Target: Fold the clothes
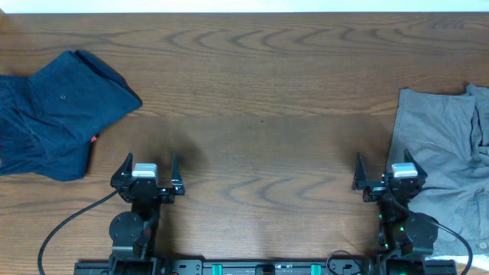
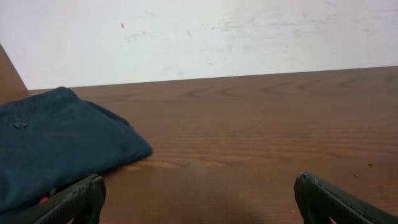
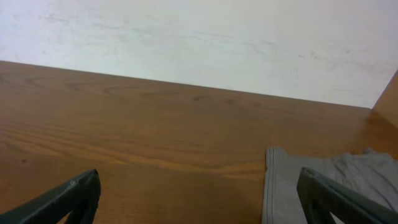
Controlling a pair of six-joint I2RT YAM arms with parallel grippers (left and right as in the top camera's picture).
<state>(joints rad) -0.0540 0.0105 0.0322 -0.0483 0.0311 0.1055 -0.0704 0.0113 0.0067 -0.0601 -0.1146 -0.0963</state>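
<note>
While the grey shorts lie wrinkled at the right edge of the counter, the left gripper and right gripper sit near its front edge, jaws apart.

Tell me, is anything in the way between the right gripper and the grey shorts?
No, nothing visible. The open right gripper sits right beside the wrinkled light grey cotton shorts, with only bare brown wooden table near it.

The surface is smooth, faintly glossy grained wood. The grey shorts are wrinkled matt cloth; the navy garment, smoother matt cloth.
</note>
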